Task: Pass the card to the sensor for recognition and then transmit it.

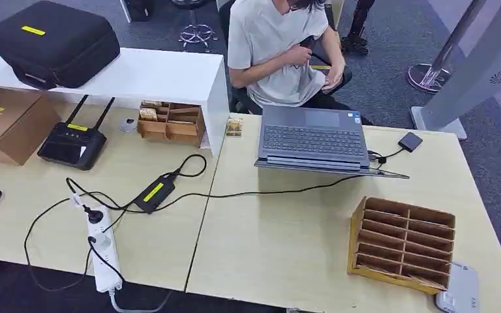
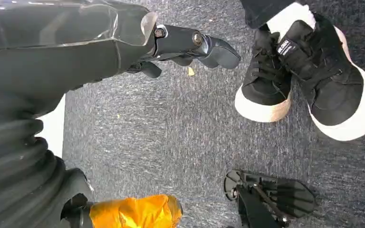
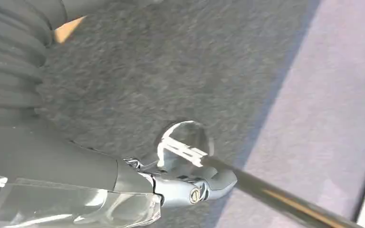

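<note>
A wooden slotted rack (image 1: 401, 244) stands on the table's near right corner, and I cannot tell whether cards sit in its slots. Beside it at the table edge lies a flat grey-white sensor pad (image 1: 460, 295). A small black box (image 1: 409, 141) on a cable lies to the right of the laptop. My left hand (image 2: 190, 45) hangs over grey carpet with its fingers apart and nothing in it. My right hand (image 3: 195, 187) also hangs above the carpet, holding nothing.
An open laptop (image 1: 313, 140) sits mid-table with a seated person (image 1: 280, 52) behind it. A power strip (image 1: 103, 251), charger brick (image 1: 154, 193) and cables lie at the left. A wooden tray (image 1: 169, 122), router (image 1: 73, 143), cardboard box (image 1: 6, 124) and black case (image 1: 52, 42) stand further back. A person's black shoes (image 2: 309, 71) are near my left hand.
</note>
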Controlling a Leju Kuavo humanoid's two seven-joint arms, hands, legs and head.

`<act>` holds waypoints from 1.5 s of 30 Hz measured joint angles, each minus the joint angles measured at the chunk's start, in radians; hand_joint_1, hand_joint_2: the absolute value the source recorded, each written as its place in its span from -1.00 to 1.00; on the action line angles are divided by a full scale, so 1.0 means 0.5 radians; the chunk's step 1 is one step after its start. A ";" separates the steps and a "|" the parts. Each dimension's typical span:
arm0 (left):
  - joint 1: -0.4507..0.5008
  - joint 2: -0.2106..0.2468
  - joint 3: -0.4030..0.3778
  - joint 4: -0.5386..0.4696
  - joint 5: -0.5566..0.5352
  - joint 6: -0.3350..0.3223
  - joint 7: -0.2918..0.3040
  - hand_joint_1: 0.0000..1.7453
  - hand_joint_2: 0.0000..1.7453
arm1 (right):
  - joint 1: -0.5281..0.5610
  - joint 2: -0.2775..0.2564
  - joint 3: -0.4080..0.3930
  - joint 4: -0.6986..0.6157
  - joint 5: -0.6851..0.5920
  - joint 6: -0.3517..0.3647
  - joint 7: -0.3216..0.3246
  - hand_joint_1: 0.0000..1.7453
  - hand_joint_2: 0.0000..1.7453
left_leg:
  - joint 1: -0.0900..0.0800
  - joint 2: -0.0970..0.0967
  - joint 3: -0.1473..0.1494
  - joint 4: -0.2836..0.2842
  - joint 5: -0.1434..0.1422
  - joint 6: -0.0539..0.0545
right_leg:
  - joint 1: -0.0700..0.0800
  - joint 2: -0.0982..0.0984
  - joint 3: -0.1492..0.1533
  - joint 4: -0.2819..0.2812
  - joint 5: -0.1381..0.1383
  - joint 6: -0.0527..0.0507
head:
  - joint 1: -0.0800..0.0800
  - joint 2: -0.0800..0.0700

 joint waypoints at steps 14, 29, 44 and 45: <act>0.000 0.000 -0.002 0.007 -0.013 -0.006 0.002 -1.00 1.00 | -0.013 -0.073 0.002 -0.003 -0.026 0.073 -0.092 -1.00 1.00 | 0.000 0.000 0.000 0.000 0.000 0.000 | 0.000 -0.001 0.000 0.000 0.000 0.000 | 0.001 0.000; -0.001 -0.005 -0.035 0.008 -0.055 0.003 0.043 -1.00 1.00 | 0.049 0.100 0.226 -0.743 -0.407 0.461 0.016 -1.00 1.00 | 0.001 0.000 0.000 0.000 0.000 0.000 | 0.001 0.000 0.000 0.001 0.000 0.000 | 0.001 0.000; -0.001 -0.021 -0.036 0.008 -0.060 0.011 0.050 -1.00 1.00 | 0.250 0.526 0.691 -1.956 -0.494 0.599 0.072 -1.00 1.00 | 0.001 0.000 0.000 -0.001 0.001 -0.002 | 0.001 0.000 -0.001 0.003 -0.001 -0.002 | 0.000 0.000; -0.001 -0.022 -0.036 0.008 -0.060 0.011 0.048 -1.00 1.00 | 0.264 0.552 0.730 -2.034 -0.494 0.602 0.072 -1.00 1.00 | 0.002 0.000 0.000 -0.001 0.001 -0.002 | 0.001 -0.001 -0.001 0.003 -0.001 -0.002 | 0.000 0.000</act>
